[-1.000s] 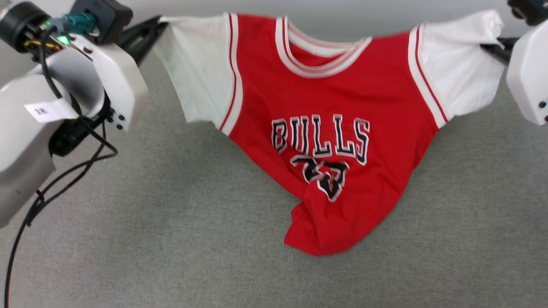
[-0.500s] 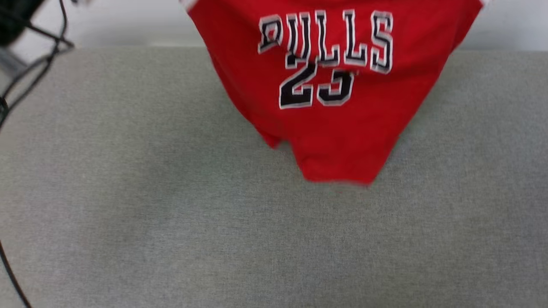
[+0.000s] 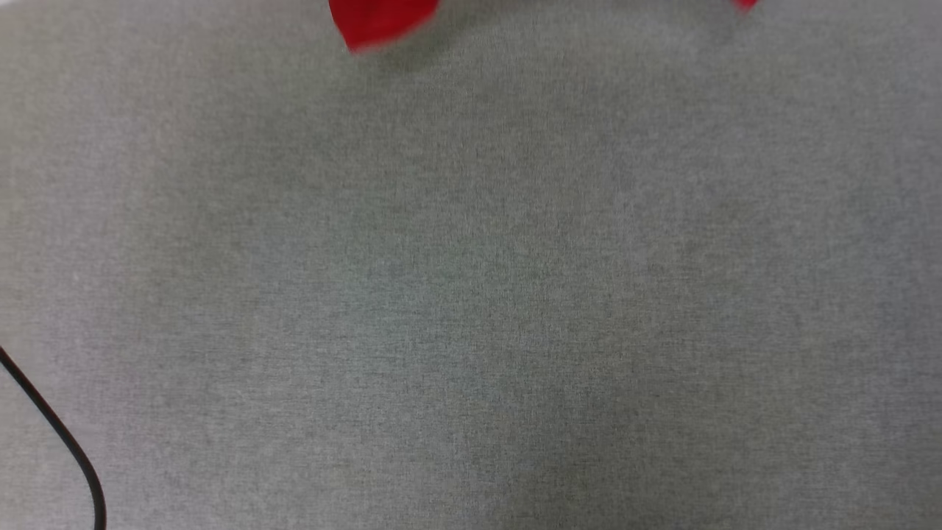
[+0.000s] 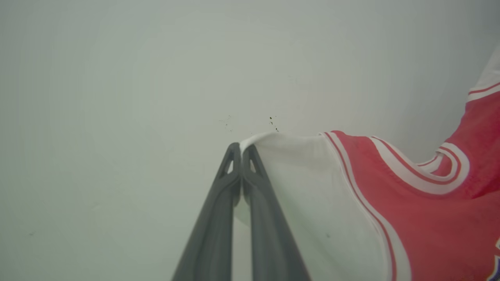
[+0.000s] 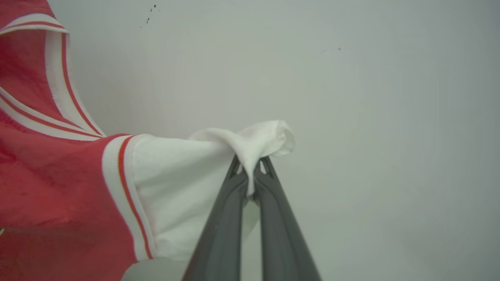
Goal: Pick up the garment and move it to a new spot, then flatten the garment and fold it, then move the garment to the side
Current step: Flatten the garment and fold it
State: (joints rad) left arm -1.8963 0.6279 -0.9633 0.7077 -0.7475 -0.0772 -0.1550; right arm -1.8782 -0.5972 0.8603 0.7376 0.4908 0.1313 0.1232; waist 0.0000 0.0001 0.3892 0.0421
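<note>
The garment [image 4: 422,218] is a red jersey T-shirt with white sleeves and striped trim, held up in the air against a pale wall. In the left wrist view my left gripper [image 4: 241,150] is shut on the tip of one white sleeve. In the right wrist view my right gripper [image 5: 250,166] is shut on the bunched end of the other white sleeve, and the garment [image 5: 58,187] hangs away to the left. In the head view just a blurred red bottom edge of the garment [image 3: 379,20] shows at the top, above the grey cloth table [image 3: 471,294].
A black cable [image 3: 55,434] loops in at the table's lower left corner. A pale wall [image 4: 117,97] stands behind the lifted shirt.
The garment has risen off the table and nearly out of the top of the head view; a second ago its hem lay crumpled on the cloth. Both arms have left that view.
</note>
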